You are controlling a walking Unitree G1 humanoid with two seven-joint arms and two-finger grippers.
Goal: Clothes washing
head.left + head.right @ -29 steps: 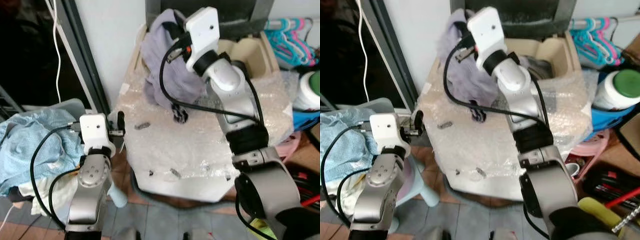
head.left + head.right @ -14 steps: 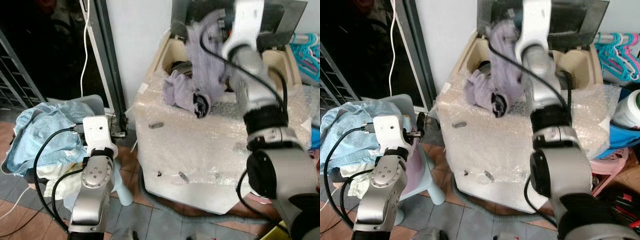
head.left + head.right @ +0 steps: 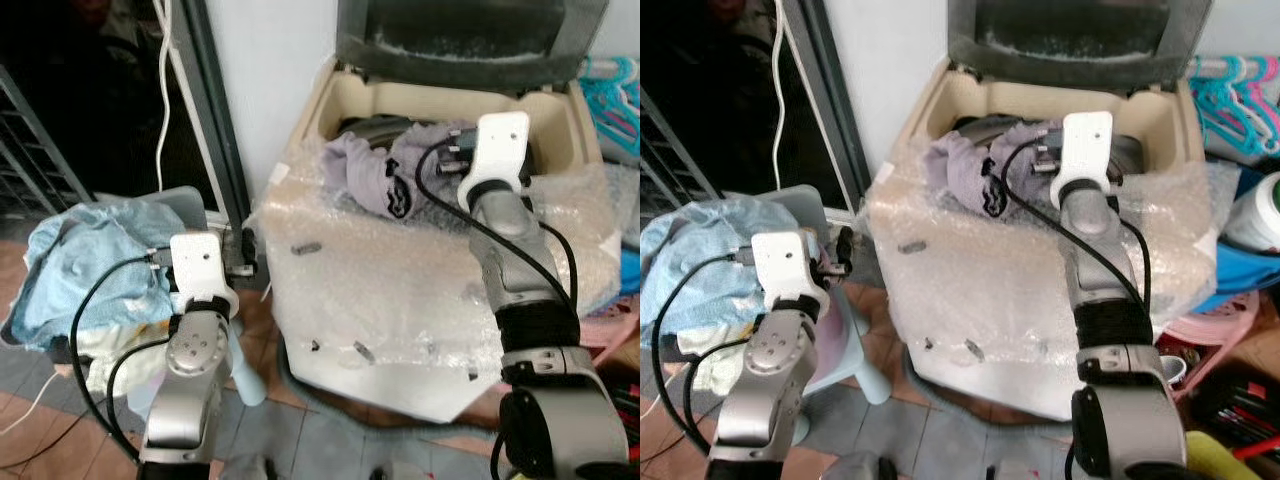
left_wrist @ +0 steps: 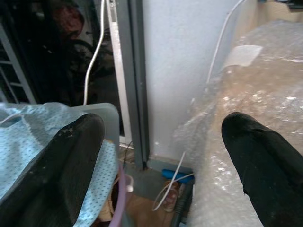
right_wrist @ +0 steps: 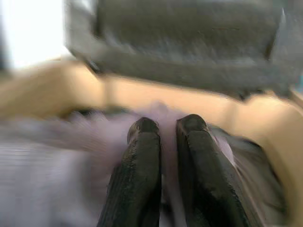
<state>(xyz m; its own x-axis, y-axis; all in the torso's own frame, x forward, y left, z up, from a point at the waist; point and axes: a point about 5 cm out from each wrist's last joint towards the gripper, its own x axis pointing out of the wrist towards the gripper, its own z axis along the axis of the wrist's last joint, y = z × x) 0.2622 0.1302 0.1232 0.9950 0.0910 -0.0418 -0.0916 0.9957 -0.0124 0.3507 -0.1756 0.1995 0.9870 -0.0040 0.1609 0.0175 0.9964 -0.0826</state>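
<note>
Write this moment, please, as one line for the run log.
phase: loading washer | right end effector: shut on purple garment, at open washer tub | left end effector: open, idle beside blue clothes

The right wrist view is smearing badly, so the purple garment (image 5: 71,142) is reading as a soft blur around the right gripper (image 5: 166,130), whose fingers are sitting almost together (whether cloth is pinched between them is impossible to tell). The washing machine (image 3: 440,300) is hiding under bubble wrap (image 3: 400,290), and its raised lid (image 3: 470,40) is running off the top edge. The colored hangers (image 3: 1240,85) are getting cut off at the right edge.
</note>
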